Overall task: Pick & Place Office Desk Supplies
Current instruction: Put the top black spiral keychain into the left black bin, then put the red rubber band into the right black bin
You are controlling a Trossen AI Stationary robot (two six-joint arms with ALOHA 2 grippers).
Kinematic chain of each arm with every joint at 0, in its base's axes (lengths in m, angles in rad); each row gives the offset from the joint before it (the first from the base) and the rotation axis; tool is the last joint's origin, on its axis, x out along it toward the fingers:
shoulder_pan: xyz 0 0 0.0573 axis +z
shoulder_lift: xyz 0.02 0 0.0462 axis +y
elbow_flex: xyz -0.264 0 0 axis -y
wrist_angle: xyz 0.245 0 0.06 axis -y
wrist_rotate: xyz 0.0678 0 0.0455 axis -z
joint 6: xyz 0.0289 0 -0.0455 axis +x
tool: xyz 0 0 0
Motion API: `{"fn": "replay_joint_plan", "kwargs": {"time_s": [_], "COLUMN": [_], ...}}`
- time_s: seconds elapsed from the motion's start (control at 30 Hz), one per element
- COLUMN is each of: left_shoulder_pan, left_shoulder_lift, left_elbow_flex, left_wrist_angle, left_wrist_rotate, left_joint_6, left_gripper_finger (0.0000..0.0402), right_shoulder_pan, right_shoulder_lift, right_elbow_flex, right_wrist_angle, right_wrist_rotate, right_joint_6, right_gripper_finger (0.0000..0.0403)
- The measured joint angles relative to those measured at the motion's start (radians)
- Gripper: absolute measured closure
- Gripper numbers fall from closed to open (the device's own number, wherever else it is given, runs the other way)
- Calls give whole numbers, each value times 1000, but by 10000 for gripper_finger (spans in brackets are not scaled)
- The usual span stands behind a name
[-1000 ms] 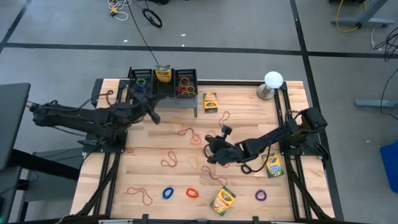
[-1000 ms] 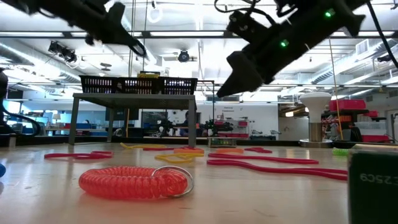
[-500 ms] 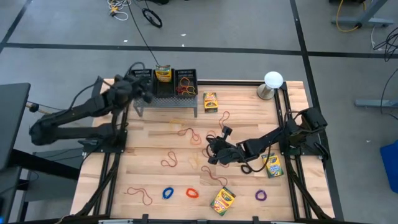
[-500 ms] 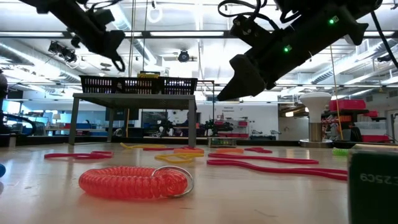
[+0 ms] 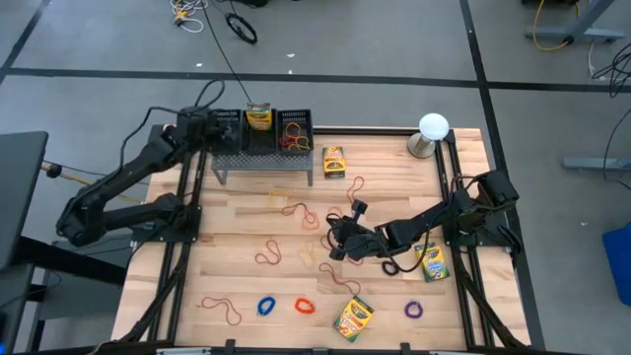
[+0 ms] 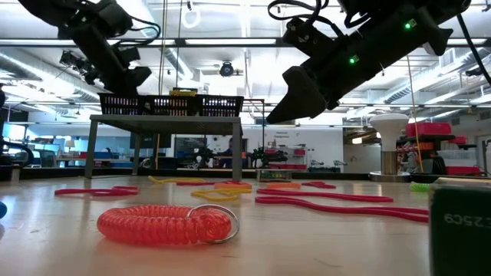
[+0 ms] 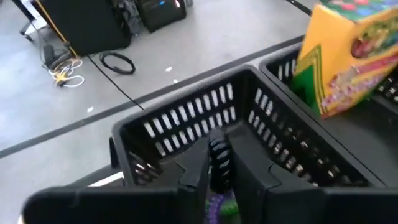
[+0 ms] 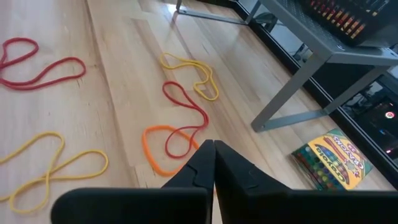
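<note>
Rubber bands (image 5: 294, 210) lie scattered over the wooden table (image 5: 394, 187), red, tan and orange loops mid-table, and a blue coil (image 5: 265, 306), a red coil (image 5: 304, 306) and a purple coil (image 5: 413, 310) near the front edge. One crayon box (image 5: 353, 317) lies at the front beside the red coil, another (image 5: 333, 161) just beside the raised grey stand (image 5: 266, 163) at the back, a third (image 5: 432, 264) by my right arm. A fourth crayon box (image 7: 348, 59) stands in the middle bin of the black basket row (image 5: 258, 130) on that stand; the right bin holds tan and red loops. My left gripper (image 7: 217, 165) hangs over the left bin, fingers (image 7: 194, 171) a narrow gap apart with a dark ribbed coil (image 7: 218, 163) between them; I cannot tell if they grip it. A purple and green bit shows below it in that bin. My right gripper (image 8: 213, 163) is mid-table, low over the wood, fingers pressed together and holding nothing, just above an orange loop (image 8: 163, 149) tangled with a red loop (image 8: 186, 118); a yellow loop (image 8: 189, 78) lies near. White ball on a metal base (image 5: 431, 133) sits at the back right corner.
</note>
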Motion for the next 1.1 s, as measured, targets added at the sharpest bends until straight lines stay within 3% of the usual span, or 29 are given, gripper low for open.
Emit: {"fn": "replay_joint_plan", "kwargs": {"time_s": [0.37,0.5,0.6,0.7,0.83,0.93,1.1], "left_shoulder_pan": [1,-20,-94,-229,-450,-606,-829], "left_shoulder_lift": [-56,-147,-217,-255,-255,-231,-144], "left_elbow_flex": [0,0,0,-17,-91,-159,-249], "left_wrist_angle": [21,5,-44,-66,-30,53,245], "left_wrist_rotate": [31,136,266,304,241,196,114], "left_joint_6": [52,73,91,95,84,88,76], "left_gripper_finger": [220,201,219,260,322,357,389], "right_shoulder_pan": [0,-1,-12,-47,-87,-90,-78], "right_shoulder_lift": [0,0,0,0,1,-1,-34], "right_elbow_flex": [0,0,-28,-110,-244,-317,-357], "right_wrist_angle": [0,-5,28,155,389,526,554], "right_wrist_rotate": [0,-14,-72,-141,-244,-261,-261], "right_joint_6": [0,0,-25,-19,24,27,38], "right_gripper_finger": [394,394,399,399,400,401,400]}}
